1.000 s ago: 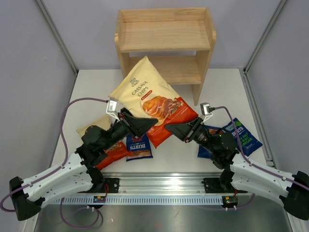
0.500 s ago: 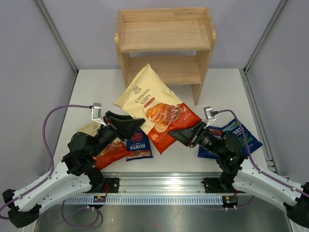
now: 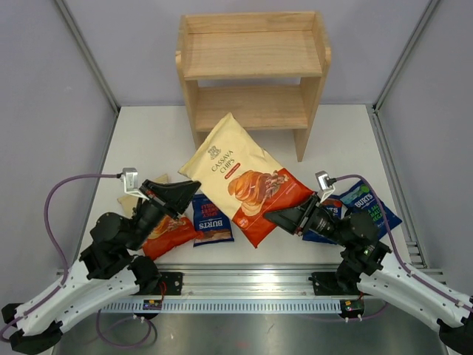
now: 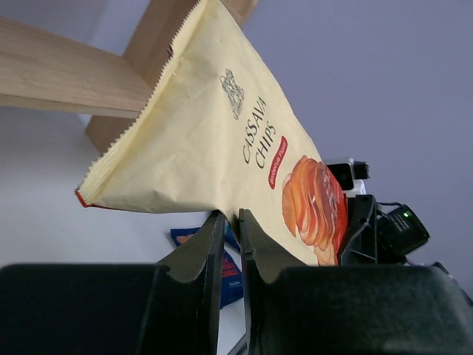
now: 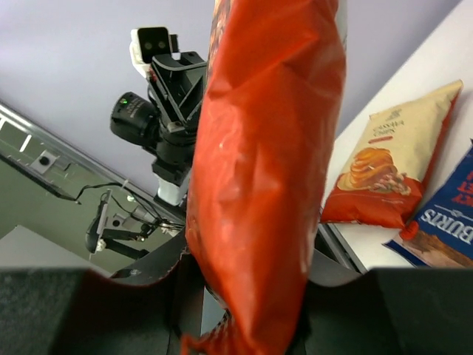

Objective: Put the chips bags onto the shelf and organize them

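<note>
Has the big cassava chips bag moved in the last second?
Yes. The cassava chips bag has drawn back from the shelf; its top corner covers less of the lower tier.

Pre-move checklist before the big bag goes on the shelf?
1. Right hand grip on cassava bag: ok, clamped on its red bottom edge.
2. Left hand empty: no, jaws nearly closed, the cassava bag's left edge between them.
3. Shelf tiers free: ok, both bare.
4. Bag top clear of the lower tier front edge: cannot tell.
5. Loose bags out of the path: ok, all lie on the near side.
</note>
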`<state>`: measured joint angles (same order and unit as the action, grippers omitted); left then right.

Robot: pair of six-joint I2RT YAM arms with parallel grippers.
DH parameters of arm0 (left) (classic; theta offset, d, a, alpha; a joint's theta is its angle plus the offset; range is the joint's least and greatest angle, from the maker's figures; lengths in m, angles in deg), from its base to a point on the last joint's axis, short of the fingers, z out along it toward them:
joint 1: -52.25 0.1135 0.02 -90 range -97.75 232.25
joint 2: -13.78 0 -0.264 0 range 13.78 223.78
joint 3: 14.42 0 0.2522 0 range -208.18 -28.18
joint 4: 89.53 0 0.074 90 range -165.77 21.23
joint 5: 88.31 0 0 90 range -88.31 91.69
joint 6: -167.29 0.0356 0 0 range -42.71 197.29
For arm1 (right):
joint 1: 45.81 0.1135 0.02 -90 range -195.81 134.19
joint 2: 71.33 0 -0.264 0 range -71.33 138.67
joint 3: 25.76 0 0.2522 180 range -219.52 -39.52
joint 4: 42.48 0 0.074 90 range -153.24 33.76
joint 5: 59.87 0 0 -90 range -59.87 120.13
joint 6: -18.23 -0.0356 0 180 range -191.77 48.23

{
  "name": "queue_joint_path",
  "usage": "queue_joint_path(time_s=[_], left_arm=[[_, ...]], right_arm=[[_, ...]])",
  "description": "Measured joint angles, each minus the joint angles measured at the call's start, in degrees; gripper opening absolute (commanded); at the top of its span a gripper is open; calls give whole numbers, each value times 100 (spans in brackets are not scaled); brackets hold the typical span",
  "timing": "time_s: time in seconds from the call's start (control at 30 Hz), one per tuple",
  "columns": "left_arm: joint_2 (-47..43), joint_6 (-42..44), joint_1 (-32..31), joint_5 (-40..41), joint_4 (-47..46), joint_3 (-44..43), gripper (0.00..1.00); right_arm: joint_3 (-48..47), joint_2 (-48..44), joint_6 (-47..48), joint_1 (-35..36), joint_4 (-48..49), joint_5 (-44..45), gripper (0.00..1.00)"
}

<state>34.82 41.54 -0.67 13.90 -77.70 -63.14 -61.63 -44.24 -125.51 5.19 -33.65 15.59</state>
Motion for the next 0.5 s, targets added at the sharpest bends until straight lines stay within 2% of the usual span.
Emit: queue_joint_path(time_s=[0.03, 0.07, 0.23, 0.27, 0.37, 0.4, 0.47, 0.5], left_arm=[[-42, 20, 0, 129, 122, -4, 18], [-81, 39, 2, 304, 280, -17, 25], [-144, 107, 35, 1528, 1587, -568, 35], [-140, 96, 39, 1766, 1875, -776, 42], [-28, -2, 39, 2345, 2721, -1508, 55], [57, -31, 42, 2481, 2966, -1744, 64], [282, -52, 48, 2645, 3375, -2146, 72], [439, -48, 48, 2688, 3582, -2326, 81]], right_arm=[[0, 4, 0, 0, -76, 46, 4], [0, 9, 0, 0, -164, 92, 5], [-2, 17, -9, 0, -717, 752, 5], [-11, 37, -13, 0, -820, 964, 5], [-116, 267, -13, 0, -1025, 1539, 5], [-186, 396, -7, 0, -1056, 1674, 4], [-426, 811, 2, -22, -1056, 1947, 4], [-542, 981, 4, -50, -1038, 2011, 4]])
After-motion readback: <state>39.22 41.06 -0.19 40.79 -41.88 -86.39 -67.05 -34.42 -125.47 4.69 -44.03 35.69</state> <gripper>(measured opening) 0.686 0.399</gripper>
